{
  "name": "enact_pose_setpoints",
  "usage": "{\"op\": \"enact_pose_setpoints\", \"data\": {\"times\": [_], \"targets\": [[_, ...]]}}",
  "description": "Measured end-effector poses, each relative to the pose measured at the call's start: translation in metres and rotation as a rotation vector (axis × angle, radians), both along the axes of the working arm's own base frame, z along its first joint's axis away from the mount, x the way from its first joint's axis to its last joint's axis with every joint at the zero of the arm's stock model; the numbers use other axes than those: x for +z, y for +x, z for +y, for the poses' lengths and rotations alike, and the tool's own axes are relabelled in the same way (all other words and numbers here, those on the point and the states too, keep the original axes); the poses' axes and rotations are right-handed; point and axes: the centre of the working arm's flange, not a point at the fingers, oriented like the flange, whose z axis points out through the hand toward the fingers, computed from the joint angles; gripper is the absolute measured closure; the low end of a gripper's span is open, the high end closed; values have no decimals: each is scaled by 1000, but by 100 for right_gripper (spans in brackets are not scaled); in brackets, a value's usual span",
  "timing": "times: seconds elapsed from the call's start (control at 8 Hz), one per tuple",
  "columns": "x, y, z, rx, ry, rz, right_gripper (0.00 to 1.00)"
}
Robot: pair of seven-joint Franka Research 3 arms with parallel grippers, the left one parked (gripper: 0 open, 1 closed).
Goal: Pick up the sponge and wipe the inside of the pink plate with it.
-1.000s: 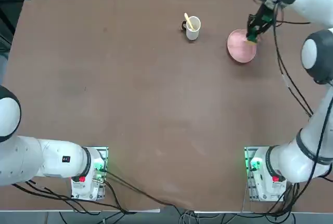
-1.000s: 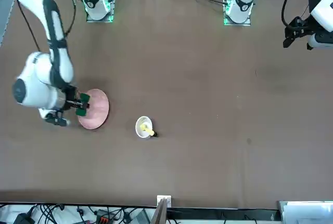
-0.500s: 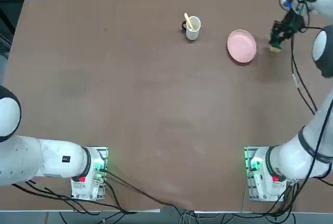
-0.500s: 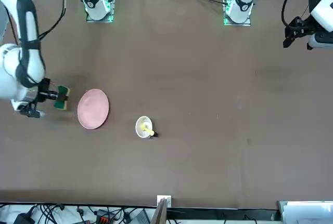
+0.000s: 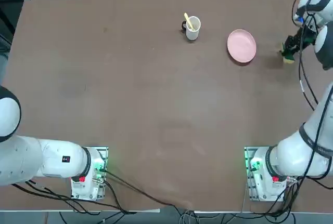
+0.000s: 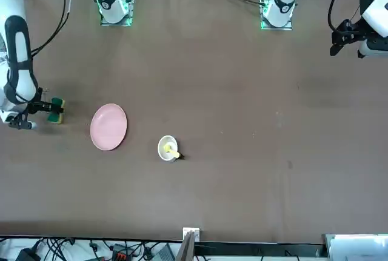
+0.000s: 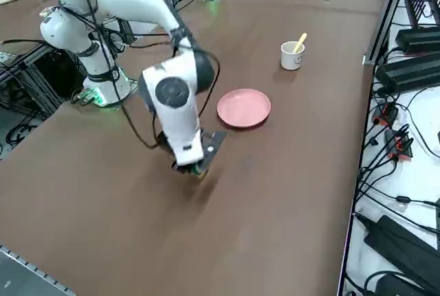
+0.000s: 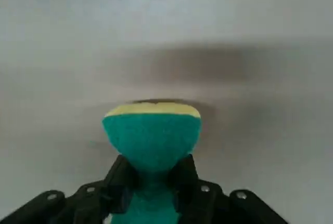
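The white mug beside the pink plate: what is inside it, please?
A pale yellow utensil stands in the white mug, its end sticking out above the rim. Its lower part and the mug's bottom are hidden, so I cannot tell what else is inside.

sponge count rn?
1: the sponge, pinched between the right gripper's fingers, off to the side of the pink plate. Any behind the arm would be hidden.

Impossible to read any text, label, brand, number or sign, left or right, near or far.
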Motion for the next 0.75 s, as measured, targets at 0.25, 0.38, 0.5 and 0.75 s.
{"op": "enact_pose_setpoints", "data": {"times": [0.25, 0.38, 0.5, 0.75], "targets": [[-12, 2, 2, 22, -15, -3, 45], [-11, 5, 7, 31, -13, -5, 29], [-10, 7, 11, 39, -14, -8, 13], [8, 18, 22, 58, 4, -19, 0]]}}
